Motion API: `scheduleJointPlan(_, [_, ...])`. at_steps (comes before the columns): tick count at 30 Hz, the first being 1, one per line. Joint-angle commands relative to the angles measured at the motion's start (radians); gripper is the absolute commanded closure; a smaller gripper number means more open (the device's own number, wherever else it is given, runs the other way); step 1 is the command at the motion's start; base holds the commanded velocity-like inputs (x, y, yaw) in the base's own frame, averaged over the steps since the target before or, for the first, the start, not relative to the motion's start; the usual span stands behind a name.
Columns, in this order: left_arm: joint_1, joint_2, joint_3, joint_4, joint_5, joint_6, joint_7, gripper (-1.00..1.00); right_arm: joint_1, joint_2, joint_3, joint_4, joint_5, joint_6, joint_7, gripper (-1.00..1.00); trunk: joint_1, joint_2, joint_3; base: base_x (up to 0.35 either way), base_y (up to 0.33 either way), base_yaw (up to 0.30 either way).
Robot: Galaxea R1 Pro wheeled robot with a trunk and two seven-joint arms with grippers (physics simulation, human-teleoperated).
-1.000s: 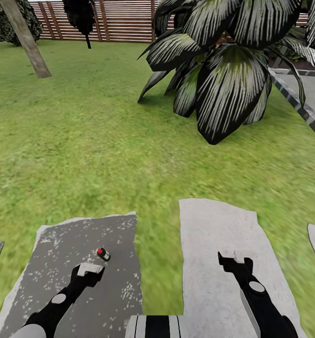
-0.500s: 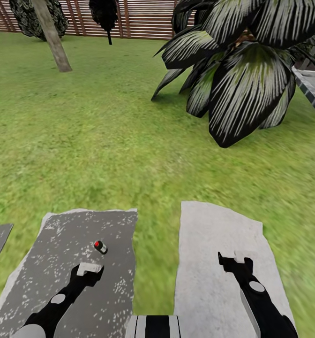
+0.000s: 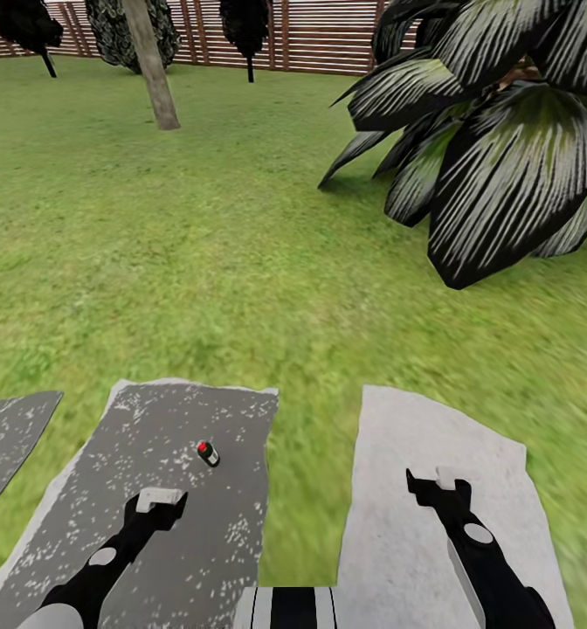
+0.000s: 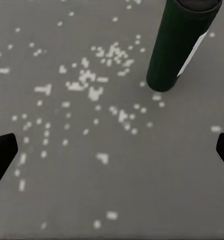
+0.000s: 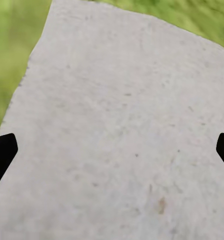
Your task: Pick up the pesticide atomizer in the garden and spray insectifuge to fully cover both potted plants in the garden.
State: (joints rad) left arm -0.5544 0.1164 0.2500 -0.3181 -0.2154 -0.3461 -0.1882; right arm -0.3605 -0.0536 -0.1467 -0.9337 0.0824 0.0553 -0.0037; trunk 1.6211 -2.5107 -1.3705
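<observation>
The bottle [image 3: 208,453] stands upright on the dark slab [image 3: 110,489], at one o'clock of the wide-spread left end effector [image 3: 160,500], placed for an easy grasp; the right end effector [image 3: 439,479] hangs wide, empty.

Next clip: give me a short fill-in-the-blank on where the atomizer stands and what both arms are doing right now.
1. The pesticide atomizer stands upright on the ____ grey speckled stone slab.
2. The left gripper hovers with its jaws ____, just short of the bottle.
3. The right gripper hangs over the ____ grey slab, holding nothing.
4. Beyond the lawn stands a brown slatted ____.

Missing words: dark; open; light; fence
</observation>
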Motion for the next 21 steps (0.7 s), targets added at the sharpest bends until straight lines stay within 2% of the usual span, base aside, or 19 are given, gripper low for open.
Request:
scheduleJointPlan(1, [-0.001,-0.001,0.009,0.001,-0.009,-0.004,-0.006,-1.0,0.0,0.0,-0.001,-0.001,0.009,0.006,0.0,-1.0,0.0,0.0,-0.001,0.149,-0.089,0.083])
scheduleJointPlan(8, [0.0,-0.003,0.009,0.001,-0.009,-0.004,-0.006,-1.0,0.0,0.0,-0.001,0.0,0.009,0.006,0.0,-1.0,0.0,0.0,-0.001,0.199,-0.13,0.02])
scheduleJointPlan(15, [0.0,-0.003,0.009,0.001,-0.009,-0.004,-0.007,-1.0,0.0,0.0,-0.001,-0.002,0.008,0.006,0.001,-1.0,0.0,0.0,-0.001,0.05,-0.022,0.001])
scheduleJointPlan(21, [0.0,-0.003,0.009,0.001,-0.009,-0.004,-0.007,-1.0,0.0,0.0,-0.001,-0.002,0.008,0.006,0.001,-1.0,0.0,0.0,-0.001,0.201,-0.001,0.0])
